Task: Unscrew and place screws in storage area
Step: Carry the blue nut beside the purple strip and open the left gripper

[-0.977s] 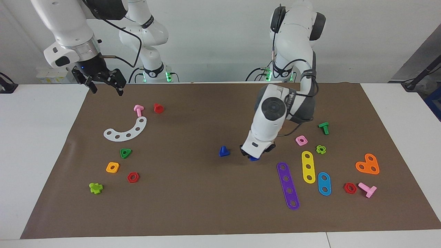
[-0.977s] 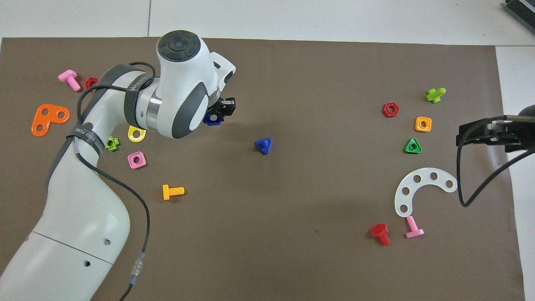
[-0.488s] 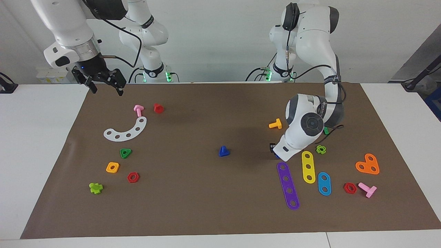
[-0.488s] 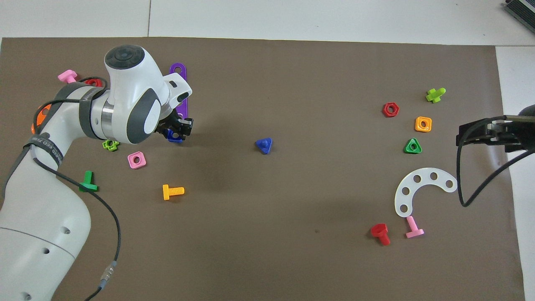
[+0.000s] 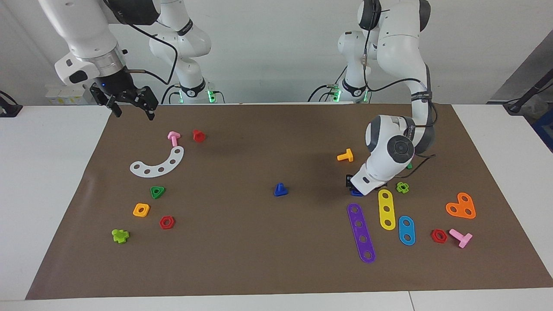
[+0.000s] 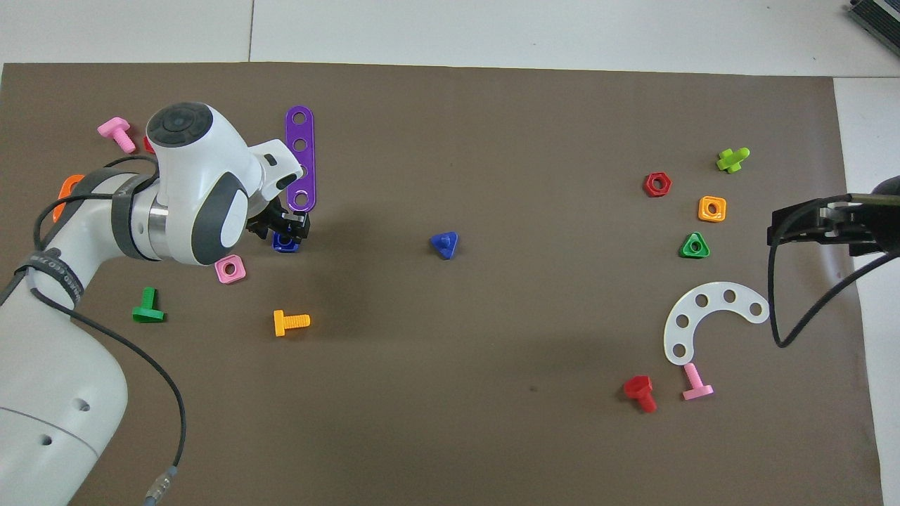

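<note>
This is a robotics lab. Two white arms [image 5: 389, 52] are mounted at one long edge of a white table [image 5: 47, 172], with cables trailing to their bases against a bare pale wall [image 5: 268, 43]. A brown mat [image 5: 259, 242] covers the tabletop nearly corner to corner, strewn with bright plastic toy pieces [image 5: 363, 232].

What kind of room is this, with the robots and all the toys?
Probably a robot lab: two white robot arms bolted at a white table, a brown paper mat strewn with colourful plastic toy bolts, and cables trailing along the wall.
</note>
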Motion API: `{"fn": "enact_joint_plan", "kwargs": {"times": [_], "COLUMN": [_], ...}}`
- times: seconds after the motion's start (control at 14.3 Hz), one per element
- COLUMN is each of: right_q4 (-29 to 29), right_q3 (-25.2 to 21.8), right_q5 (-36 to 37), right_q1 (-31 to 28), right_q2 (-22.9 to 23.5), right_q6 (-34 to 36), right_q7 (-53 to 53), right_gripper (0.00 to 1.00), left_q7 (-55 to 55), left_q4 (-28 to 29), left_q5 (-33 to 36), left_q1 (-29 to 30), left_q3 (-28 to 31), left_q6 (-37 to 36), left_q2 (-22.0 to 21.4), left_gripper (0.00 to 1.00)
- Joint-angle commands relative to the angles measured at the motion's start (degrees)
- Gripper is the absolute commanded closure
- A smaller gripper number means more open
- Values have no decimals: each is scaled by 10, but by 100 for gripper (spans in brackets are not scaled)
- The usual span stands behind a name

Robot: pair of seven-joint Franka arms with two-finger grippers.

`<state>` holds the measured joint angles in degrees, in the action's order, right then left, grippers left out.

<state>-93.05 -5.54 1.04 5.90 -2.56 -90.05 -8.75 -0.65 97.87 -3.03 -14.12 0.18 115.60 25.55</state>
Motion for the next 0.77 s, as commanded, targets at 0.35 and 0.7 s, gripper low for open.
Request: {"fn": "enact_joint_plan", "kwargs": {"times": [0.35, 0.7], "right_q4": [-9, -21], "right_q3": [1, 5], "right_q5": [-9, -11], "right_q1": [-3, 30], "right_q2": [-11, -7], "right_q6": [2, -34], "right_q7": [17, 35], "right_gripper": [0, 0], "left_q7": [7, 9], "left_q4": [-161, -182], "left_q5": [-6, 73], "left_q1": [70, 76], "left_q3": [14, 5], "left_q6": [-173, -270], "left_q2": [-60, -126], "left_gripper": [0, 0]}}
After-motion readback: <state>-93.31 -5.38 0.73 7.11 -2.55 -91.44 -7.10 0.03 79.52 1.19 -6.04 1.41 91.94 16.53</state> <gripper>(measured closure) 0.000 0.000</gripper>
